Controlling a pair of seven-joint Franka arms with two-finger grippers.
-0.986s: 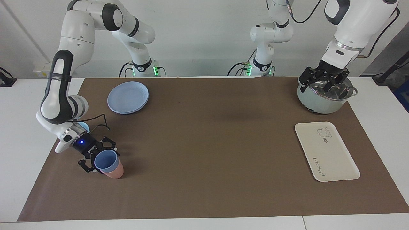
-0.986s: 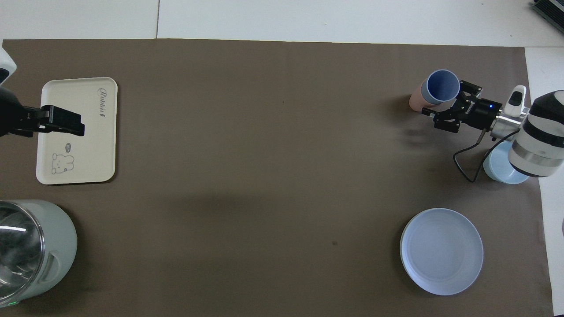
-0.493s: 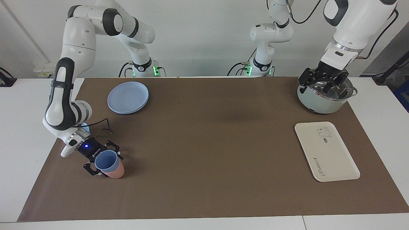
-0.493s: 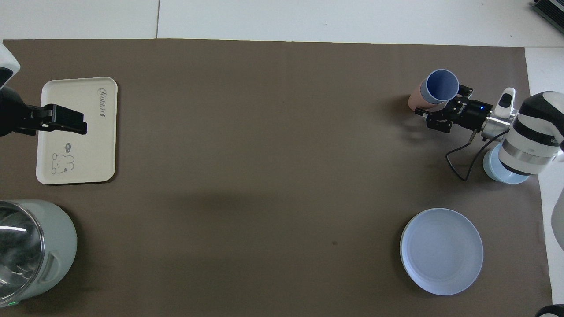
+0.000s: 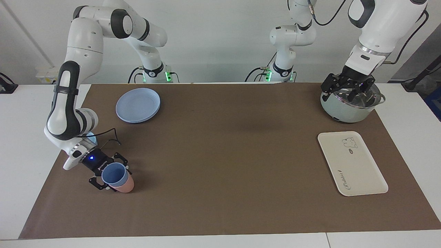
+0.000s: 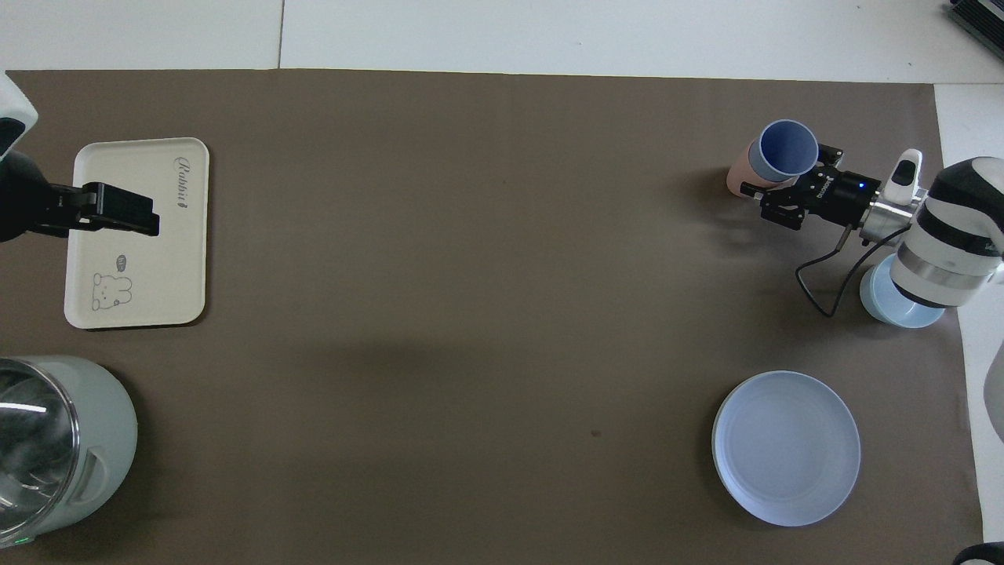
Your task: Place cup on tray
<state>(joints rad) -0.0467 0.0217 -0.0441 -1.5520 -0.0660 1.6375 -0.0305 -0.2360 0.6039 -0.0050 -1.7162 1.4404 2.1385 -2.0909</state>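
Two tumblers stand nested at the right arm's end of the brown table mat point(image 5: 220, 162): the periwinkle-blue cup point(image 5: 114, 175) point(image 6: 783, 151) sits inside the pink tumbler point(image 5: 124, 186) point(image 6: 738, 176), its mouth open upward and only the pink one's lower wall showing beneath it. The right gripper point(image 5: 109, 172) point(image 6: 791, 195) is low at the stack, tilted down from its wrist, with its fingers spread to either side of the cup's wall; whether the pads actually touch the plastic cannot be told. Just beside that wrist, nearer to the robots than the tumblers, the light-blue bowl point(image 6: 898, 306) is partly covered by the arm. Nearer still to the robots lies the round blue plate point(image 5: 138, 104) point(image 6: 786, 447), well apart from the tumblers. At the left arm's end of the table the cream-white tray point(image 5: 351, 162) point(image 6: 172, 259) lies flat with its bear drawing toward the robots and the script lettering away from them; nothing rests on it. The pale-green pot point(image 5: 348, 105) point(image 6: 63, 439) with a shiny steel interior stands nearer to the robots than the tray. The left gripper point(image 5: 347, 90) point(image 6: 118, 216) hangs over the pot's rim in the facing view, fingers apart and holding nothing.
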